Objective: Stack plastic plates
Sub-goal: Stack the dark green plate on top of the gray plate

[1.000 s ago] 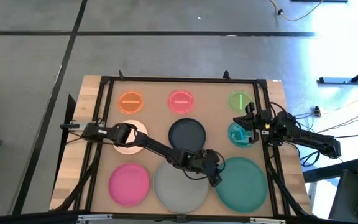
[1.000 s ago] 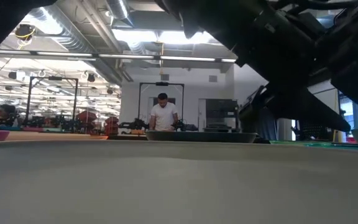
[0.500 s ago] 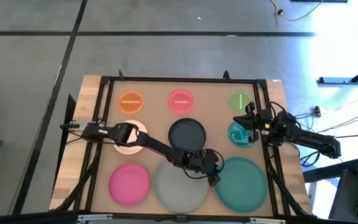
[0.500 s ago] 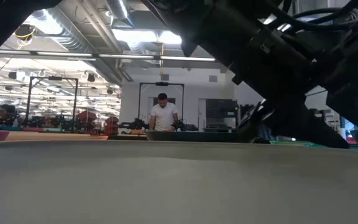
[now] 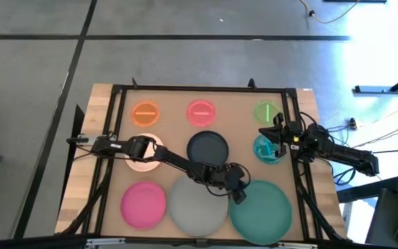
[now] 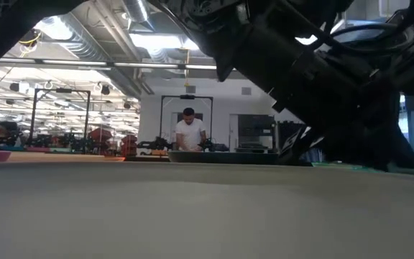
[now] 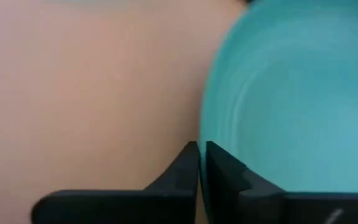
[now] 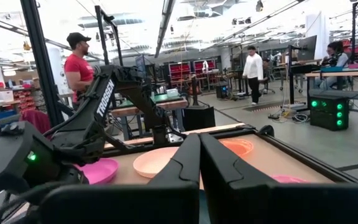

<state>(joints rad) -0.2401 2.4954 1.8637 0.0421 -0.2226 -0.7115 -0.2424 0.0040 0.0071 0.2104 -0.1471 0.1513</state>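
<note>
The large teal plate [image 5: 262,207] lies at the near right, its left edge against the large grey plate [image 5: 197,206]. My left gripper [image 5: 235,191] is shut on the teal plate's far-left rim. My right gripper [image 5: 276,140] is shut above the small teal plate [image 5: 264,152]; I cannot tell whether it touches it. The magenta [image 5: 144,204], cream [image 5: 142,160], dark blue [image 5: 207,148], orange [image 5: 144,113], pink [image 5: 200,112] and green [image 5: 266,112] plates lie flat on the table. My left gripper pinches the large teal plate's rim [image 7: 205,124] between its two fingers, at the plate's far-left edge. The fingers come slanting down from the table's left. The rest of the plate lies low over the table beside the grey plate.
A black frame [image 5: 199,88] runs around the work area on the wooden table. My left arm [image 5: 178,164] lies across the cream plate and past the dark blue plate. People stand in the room beyond the table [image 8: 79,65].
My left gripper has gone a little toward the table's left and near edges, holding the large teal plate's rim. The plate has slid with it toward the grey plate. My right arm has kept still.
</note>
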